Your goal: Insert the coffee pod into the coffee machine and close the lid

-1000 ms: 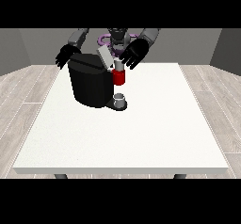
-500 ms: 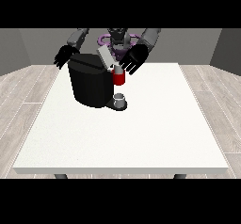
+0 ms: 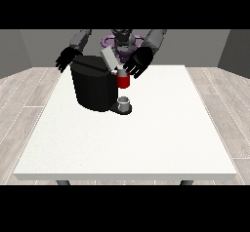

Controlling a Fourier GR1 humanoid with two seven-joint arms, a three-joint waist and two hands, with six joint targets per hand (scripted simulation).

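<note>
1. At the view's left I see one hand (image 3: 67, 58), held up behind the coffee machine's back corner with its fingers spread and relaxed, holding nothing.
2. One black coffee machine (image 3: 93, 84) stands on the far left part of the white table (image 3: 146, 128). Its grey lid (image 3: 109, 60) is tilted up, not closed.
3. One red piece (image 3: 123, 81) sits at the machine's front head. I cannot tell whether it is the coffee pod or part of the machine.
4. One small grey cup (image 3: 124, 102) stands on the machine's base, straight below the red piece.
5. At the view's right, the second hand (image 3: 137, 63) hovers just above and beside the red piece, fingers spread downward, gripping nothing that I can see.
</note>
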